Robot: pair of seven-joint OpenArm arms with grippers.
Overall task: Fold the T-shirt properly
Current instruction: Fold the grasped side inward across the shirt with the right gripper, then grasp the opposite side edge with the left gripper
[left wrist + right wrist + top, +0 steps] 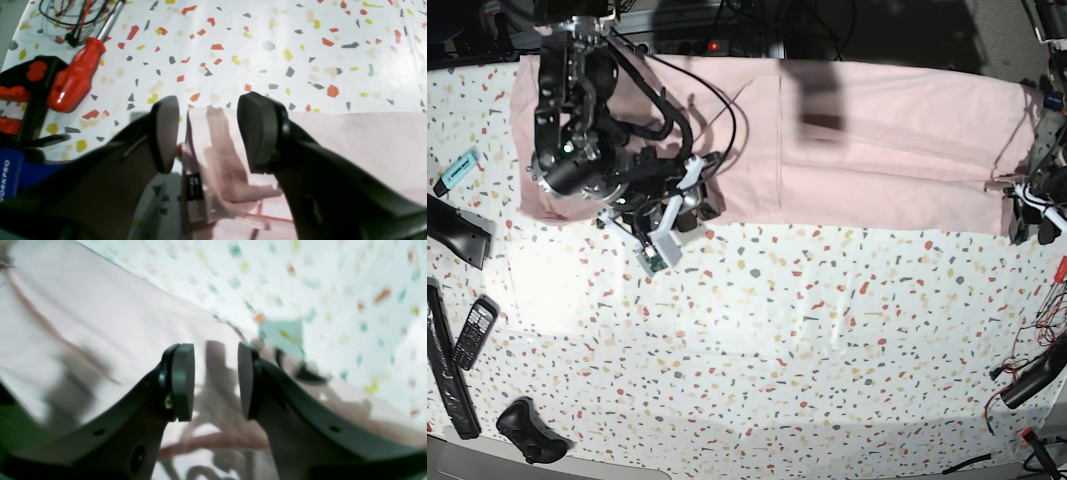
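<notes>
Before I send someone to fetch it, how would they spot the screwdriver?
Start at the pink T-shirt and follow it to the end under the left gripper. Just past it on the speckled table lies the screwdriver, the only tool with a glossy red handle and metal shaft.

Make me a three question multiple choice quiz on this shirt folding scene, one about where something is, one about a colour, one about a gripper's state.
1. Where does the T-shirt lie on the table in the base view?
A. along the top edge
B. across the middle
C. in the bottom left corner

2. What colour is the handle of the screwdriver?
A. blue
B. red
C. yellow

3. How does the left gripper stand?
A. shut on the screwdriver
B. shut on nothing
C. open, with pink cloth showing between its jaws

Answers:
1 A, the pink cloth forms a long band along the top.
2 B, the left wrist view shows a glossy red handle.
3 C, a wide gap separates the pads there.
</notes>
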